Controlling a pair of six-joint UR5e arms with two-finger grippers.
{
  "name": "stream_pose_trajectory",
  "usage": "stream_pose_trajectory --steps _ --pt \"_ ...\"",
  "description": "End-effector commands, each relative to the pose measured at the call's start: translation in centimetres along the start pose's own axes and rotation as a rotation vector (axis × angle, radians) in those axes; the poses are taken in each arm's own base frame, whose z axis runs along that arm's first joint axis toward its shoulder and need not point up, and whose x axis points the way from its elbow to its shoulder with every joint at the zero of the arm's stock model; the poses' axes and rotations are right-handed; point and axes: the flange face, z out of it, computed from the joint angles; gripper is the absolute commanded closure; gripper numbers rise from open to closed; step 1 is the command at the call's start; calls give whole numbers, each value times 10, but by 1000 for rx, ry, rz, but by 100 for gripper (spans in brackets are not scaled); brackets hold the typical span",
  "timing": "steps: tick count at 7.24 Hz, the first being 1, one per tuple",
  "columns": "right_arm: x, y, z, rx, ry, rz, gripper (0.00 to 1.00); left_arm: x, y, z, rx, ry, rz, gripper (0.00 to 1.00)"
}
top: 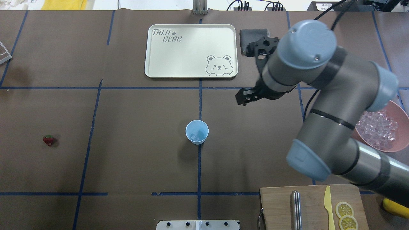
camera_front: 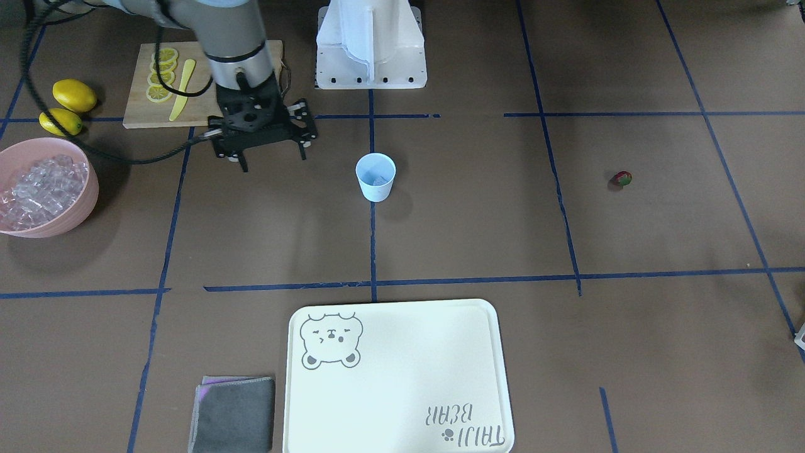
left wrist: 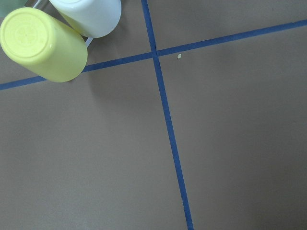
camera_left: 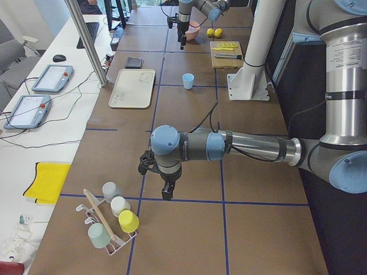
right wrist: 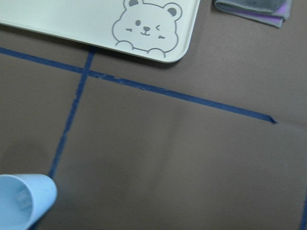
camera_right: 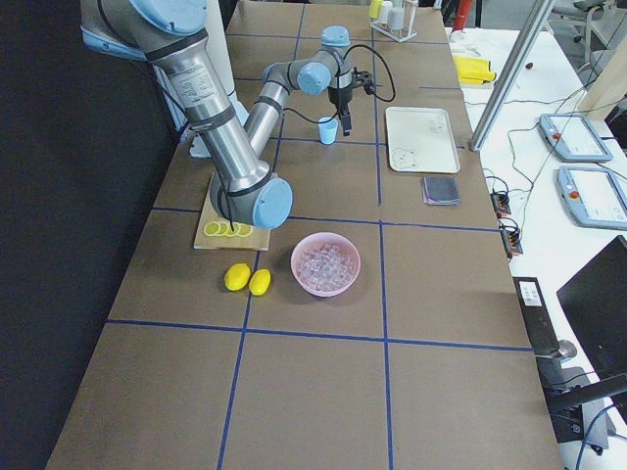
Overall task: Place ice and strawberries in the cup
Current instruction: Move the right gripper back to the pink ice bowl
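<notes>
Ice is in the cup; the strawberry lies well apart; my right tool hangs spread, empty.

The only words that can be read stand on the cream tray. Its lettering says "TAIJI BEAR" in thin grey outlined capitals on two lines, "TAIJI" above and "BEAR" below, in one corner of the tray's floor. A small grey paw print sits just after "TAIJI". The diagonally opposite corner carries a grey line drawing of a winking bear. In the front-facing view the same words read upside down. The right wrist view shows only the bear. A white label at the top edge of the overhead view bears dark print too small to read. The two tablets on the side desk have screens too small to read.
</notes>
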Motion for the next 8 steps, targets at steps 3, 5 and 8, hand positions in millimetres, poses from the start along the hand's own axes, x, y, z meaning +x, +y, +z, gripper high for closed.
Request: stream_pose_trajectory --steps 3,5,8 --pt "214 50 -15 -16 -6 -98 1 1 0 0 0 0 2 0" --pt "314 122 3 9 -10 -35 1 2 -1 1 -2 0 5 0" --pt "391 151 40 -37 53 115 1 7 -1 3 6 60 1 0"
